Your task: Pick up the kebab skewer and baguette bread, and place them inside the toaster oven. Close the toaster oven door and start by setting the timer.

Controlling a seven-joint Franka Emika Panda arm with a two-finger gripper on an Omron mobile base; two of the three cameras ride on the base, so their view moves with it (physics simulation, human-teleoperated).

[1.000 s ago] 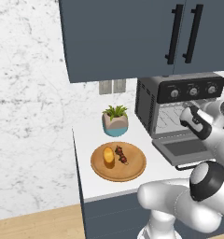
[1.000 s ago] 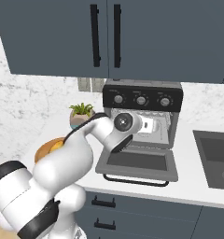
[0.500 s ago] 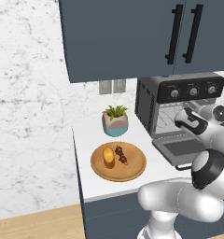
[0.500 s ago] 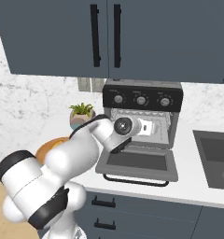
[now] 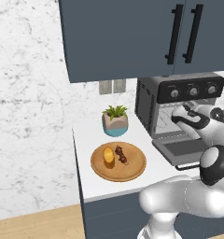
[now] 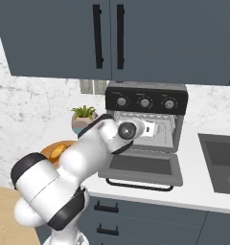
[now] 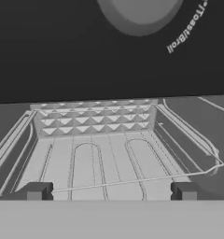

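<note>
On the wooden plate [image 5: 132,169] lie baguette bread [image 5: 108,155] and kebab skewer [image 5: 121,155]; the gripper [image 7: 111,190], seemingly at the toaster oven [image 6: 146,125] mouth, gapes empty.

The gripper [image 7: 111,191], its two dark fingertips [image 7: 38,191] set wide apart, faces into the toaster oven [image 7: 62,56], where a wire rack [image 7: 104,158] runs back to a ridged rear wall beneath a round knob [image 7: 139,14].
</note>
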